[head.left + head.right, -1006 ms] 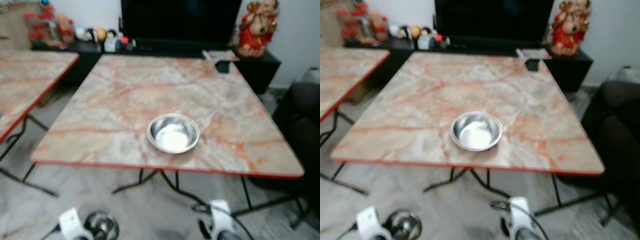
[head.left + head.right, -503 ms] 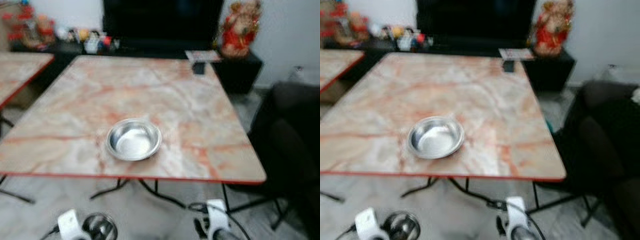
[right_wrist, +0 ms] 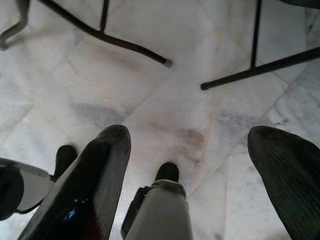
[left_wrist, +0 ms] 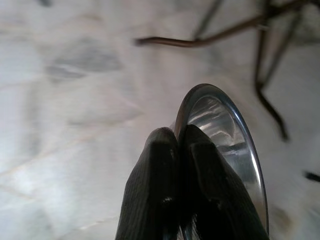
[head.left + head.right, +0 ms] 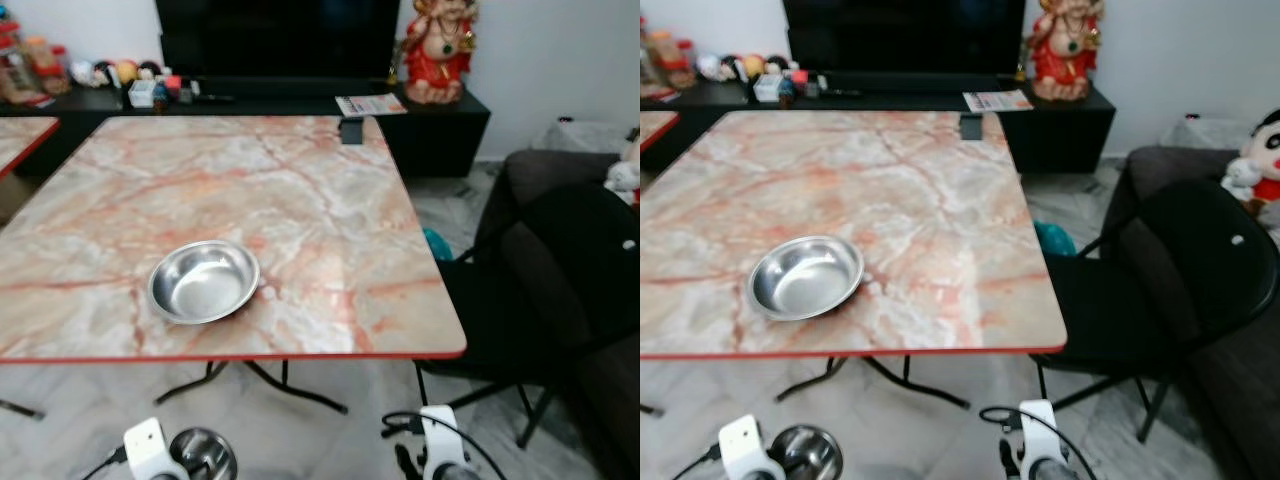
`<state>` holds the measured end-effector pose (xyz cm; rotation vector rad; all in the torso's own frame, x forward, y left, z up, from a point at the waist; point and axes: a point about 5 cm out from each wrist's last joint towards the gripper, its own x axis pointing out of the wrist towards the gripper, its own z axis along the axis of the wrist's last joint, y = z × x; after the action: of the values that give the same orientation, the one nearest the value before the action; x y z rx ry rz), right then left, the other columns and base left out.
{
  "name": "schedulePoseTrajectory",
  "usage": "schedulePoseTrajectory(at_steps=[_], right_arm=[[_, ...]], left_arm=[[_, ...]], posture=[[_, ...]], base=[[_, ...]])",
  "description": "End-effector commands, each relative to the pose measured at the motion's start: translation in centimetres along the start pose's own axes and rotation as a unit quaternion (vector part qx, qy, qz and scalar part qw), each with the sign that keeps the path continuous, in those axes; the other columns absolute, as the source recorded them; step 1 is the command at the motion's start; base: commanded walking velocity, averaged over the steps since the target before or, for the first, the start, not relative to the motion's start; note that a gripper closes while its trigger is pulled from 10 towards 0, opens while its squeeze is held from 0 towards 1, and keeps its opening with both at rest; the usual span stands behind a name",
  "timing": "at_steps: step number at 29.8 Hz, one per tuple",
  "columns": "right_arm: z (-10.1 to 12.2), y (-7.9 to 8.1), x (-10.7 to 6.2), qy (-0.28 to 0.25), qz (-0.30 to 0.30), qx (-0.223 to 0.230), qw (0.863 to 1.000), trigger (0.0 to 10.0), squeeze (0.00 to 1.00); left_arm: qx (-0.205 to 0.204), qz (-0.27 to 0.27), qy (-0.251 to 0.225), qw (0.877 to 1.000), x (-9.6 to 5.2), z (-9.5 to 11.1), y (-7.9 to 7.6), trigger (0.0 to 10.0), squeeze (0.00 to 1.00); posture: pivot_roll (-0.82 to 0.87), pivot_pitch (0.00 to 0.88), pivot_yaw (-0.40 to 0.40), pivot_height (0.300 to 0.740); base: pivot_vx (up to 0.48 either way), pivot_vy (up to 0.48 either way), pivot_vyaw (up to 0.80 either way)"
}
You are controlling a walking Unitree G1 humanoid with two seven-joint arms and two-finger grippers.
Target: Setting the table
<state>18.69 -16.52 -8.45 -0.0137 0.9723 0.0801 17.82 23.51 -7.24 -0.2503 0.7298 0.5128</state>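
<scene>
1. Fingers of the left gripper (image 4: 175, 195) pinched together on the rim of a steel bowl (image 4: 225, 150); the held bowl hangs low, below the near edge of the table (image 5: 330, 210), over the floor
2. Fingers of the right gripper (image 3: 200, 175) spread wide apart, nothing between them; arm low, also below the table's near edge
3. A second steel bowl (image 5: 203, 281) sits upright on the table, close to its near edge, toward the left
4. Small dark object (image 5: 351, 130) at the table's far edge, too small to identify
5. Black chair (image 5: 1160, 290) just beside the table's right edge
6. Progress, as judged: one bowl placed, one in hand and not yet set down; rest of the table bare, so the setting looks early, with the held bowl likely next to go on the table
</scene>
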Motion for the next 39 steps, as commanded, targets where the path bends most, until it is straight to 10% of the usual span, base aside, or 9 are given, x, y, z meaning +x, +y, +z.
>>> schedulePoseTrajectory(at_steps=[1,7,11,16,20,28,29,35,39], right_arm=[[0.3,-0.4,0.0,0.0,-0.004,-0.005,1.0,10.0,0.0],[0.2,-0.3,0.0,0.004,-0.002,-0.011,1.0,10.0,0.0],[0.2,-0.2,0.0,0.006,0.003,-0.019,1.0,10.0,0.0],[0.2,-0.2,0.0,0.006,0.004,-0.02,1.0,10.0,0.0],[0.6,0.2,0.1,0.006,0.01,-0.031,0.999,10.0,0.0],[0.6,0.3,0.1,0.006,0.01,-0.027,1.0,10.0,0.0],[0.5,0.3,0.1,0.006,0.01,-0.027,1.0,10.0,0.0],[0.4,0.6,0.1,0.008,0.012,-0.027,1.0,10.0,0.0],[0.4,0.6,0.2,0.006,0.011,-0.023,1.0,10.0,0.0]], left_arm=[[-0.003,0.036,-0.016,0.999,0.0,0.3,0.8,10.0,0.0],[-0.019,0.174,-0.061,0.983,-0.7,0.9,4.5,10.0,0.0],[-0.014,0.304,-0.167,0.938,-1.8,4.6,8.7,10.0,0.0],[-0.005,0.332,-0.195,0.923,-2.2,5.7,9.3,10.0,0.0],[0.035,0.47,-0.421,0.775,-7.7,18.0,11.6,10.0,0.0],[0.066,0.462,-0.567,0.679,-13.2,25.8,8.7,10.0,0.0],[0.068,0.448,-0.578,0.679,-13.4,26.4,8.2,10.0,0.0],[0.036,0.066,-0.57,0.819,-11.5,28.8,-1.5,10.0,0.0],[0.024,-0.076,-0.516,0.853,-10.6,27.9,-6.0,10.0,0.0]], posture=[[0.04,0.0,-0.034,0.709],[0.05,0.0,-0.039,0.709],[0.08,0.0,-0.058,0.709],[0.08,0.0,-0.058,0.709],[0.09,0.0,-0.062,0.709],[0.09,0.0,-0.053,0.709],[0.09,0.0,-0.053,0.709],[0.08,0.0,-0.046,0.709],[0.07,0.0,-0.038,0.709]], base=[[0.0,0.0,0.0],[0.0,0.0,0.0],[0.0,0.0,0.0],[0.0,0.0,0.0],[0.0,0.0,0.0],[0.0,0.0,0.0],[0.0,0.0,0.0],[0.0,0.0,0.0],[0.0,0.0,0.0]])
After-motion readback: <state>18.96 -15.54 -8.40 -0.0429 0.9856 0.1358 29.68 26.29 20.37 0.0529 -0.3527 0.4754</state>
